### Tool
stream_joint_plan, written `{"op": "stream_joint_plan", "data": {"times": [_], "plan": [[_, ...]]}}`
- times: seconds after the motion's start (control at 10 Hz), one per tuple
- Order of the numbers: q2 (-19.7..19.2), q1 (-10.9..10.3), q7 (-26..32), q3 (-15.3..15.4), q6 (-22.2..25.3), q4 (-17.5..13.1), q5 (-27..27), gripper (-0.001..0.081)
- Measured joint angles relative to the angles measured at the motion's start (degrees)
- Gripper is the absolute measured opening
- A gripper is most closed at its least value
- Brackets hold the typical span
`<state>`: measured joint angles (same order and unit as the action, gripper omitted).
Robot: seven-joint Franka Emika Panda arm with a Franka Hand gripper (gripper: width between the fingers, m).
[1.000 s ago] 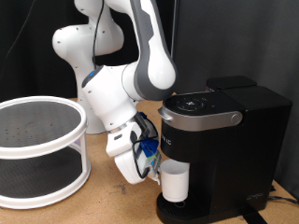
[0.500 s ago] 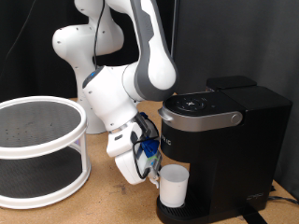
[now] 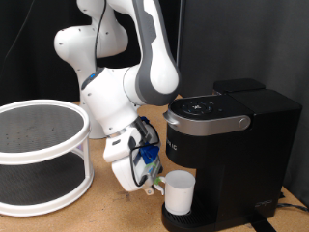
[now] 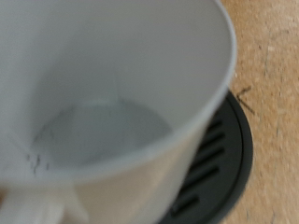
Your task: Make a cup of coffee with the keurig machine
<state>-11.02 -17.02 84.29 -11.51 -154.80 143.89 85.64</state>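
- The cup [image 3: 179, 191] stands in the lower middle of the exterior view, on the circular drip tray [image 3: 198, 221] under the head of the keurig machine [image 3: 230, 145].
- The machine fills the right half of that view, and its lid with the round button panel [image 3: 201, 107] looks closed.
- The gripper [image 3: 150, 177] is in the lower centre of the exterior view, just beside the left side of the cup. Its fingers are visible at the cup handle, and it is opening to let go of the cup.
- In the wrist view the cup [image 4: 103, 103] fills nearly the whole frame. Its inside looks empty, with some faint dark marks on the bottom.
- The dark slotted drip tray [image 4: 220, 154] appears at the lower right of the wrist view, with the wooden table [image 4: 271, 65] behind it.
- In my judgement the cup is already put in its place, and no coffee is in it yet.
- Risk: the gripper is very near the cup, so a sideways move of the arm could push or tip the cup off the tray.
- Risk: the cup seems to sit toward the left part of the tray. If it is not under the outlet, coffee could miss it.
- The white round shelf [image 3: 39, 155] at the left of the exterior view is well apart from the machine.
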Motion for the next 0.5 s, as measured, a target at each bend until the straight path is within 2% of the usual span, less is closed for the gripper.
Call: {"op": "stream_joint_plan", "data": {"times": [0.1, 0.3, 0.4, 0.5], "plan": [[0.7, 0.4, -1.4, -0.8, 0.3, 1.1, -2.8, 0.075], [2.9, 1.9, -3.2, -2.9, 2.8, 3.8, -8.3, 0.075], [4.3, 2.8, -4.5, -4.2, 4.5, 5.1, -11.9, 0.0799], [6.5, 3.5, -5.7, -4.9, 6.1, 6.6, -14.6, 0.08]]}}
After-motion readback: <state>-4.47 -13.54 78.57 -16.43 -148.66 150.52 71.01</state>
